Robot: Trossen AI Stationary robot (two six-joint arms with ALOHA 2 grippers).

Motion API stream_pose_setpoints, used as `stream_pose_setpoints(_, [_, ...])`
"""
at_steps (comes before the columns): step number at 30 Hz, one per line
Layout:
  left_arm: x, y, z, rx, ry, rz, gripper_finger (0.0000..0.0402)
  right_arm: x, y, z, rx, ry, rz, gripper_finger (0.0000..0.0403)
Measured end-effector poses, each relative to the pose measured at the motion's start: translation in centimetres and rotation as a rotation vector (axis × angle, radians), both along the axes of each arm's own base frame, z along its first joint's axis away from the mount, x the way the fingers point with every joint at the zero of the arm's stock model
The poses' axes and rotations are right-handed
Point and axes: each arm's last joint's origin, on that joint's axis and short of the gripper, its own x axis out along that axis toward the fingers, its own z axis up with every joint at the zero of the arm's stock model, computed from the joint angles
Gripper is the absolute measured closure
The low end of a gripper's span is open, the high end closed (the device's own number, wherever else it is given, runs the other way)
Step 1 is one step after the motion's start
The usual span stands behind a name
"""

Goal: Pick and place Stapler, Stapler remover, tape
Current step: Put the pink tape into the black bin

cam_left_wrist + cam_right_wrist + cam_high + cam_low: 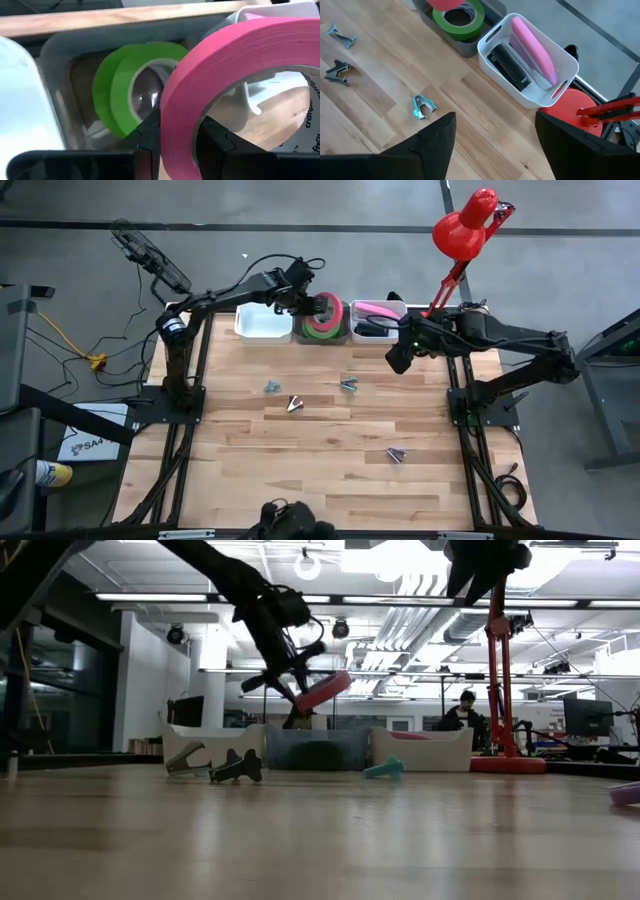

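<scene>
Placing pink tape [235, 75] w/ left tool [172, 137] clamped on it over grey bin [60, 65]; next: lower, release; right tool [492, 137] apart, idle.

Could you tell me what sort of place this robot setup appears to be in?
Probably a robotics lab or open workshop: exposed ceiling strip lights, a person seated at a workstation behind the wooden table, and loose cables across the concrete floor.

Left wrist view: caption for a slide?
Left gripper holds the pink tape roll above the grey bin holding green tape.
</scene>
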Motion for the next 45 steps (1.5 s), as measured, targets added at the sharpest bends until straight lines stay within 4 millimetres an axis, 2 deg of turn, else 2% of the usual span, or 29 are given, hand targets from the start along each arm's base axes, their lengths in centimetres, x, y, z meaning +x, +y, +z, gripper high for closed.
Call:
stream_pose_setpoints(7, [2.2, 1.7, 0.1, 0.0, 0.032, 0.0, 0.0321, 0.0, 0.0, 0.0, -0.004, 0.001, -0.001, 0.014])
stream_pose_setpoints(13, [2.9, 2.5, -0.6, -0.027, 0.233, -0.042, 0.0321, 0.0, 0.0, 0.0, -0.003, 0.0, -0.004, 0.014])
stream_pose_setpoints(16, [3.4, 2.9, -0.1, -0.011, 0.251, -0.058, 0.0321, 0.0, 0.0, 0.0, -0.003, -0.001, -0.006, 0.014])
stream_pose_setpoints(26, [2.9, 2.8, -0.7, -0.009, 0.382, -0.052, 0.0321, 0.0, 0.0, 0.0, -0.002, -0.001, -0.006, 0.014])
stream_pose_setpoints(41, [2.8, 2.6, -1.0, -0.025, 0.397, -0.073, 0.032, 0.1, 0.0, 0.1, -0.007, -0.017, -0.007, 0.014])
stream_pose_setpoints(45, [2.8, 2.6, -0.9, -0.026, 0.394, -0.074, 0.0276, 0.1, 0.0, 0.1, -0.006, -0.017, -0.007, 0.014])
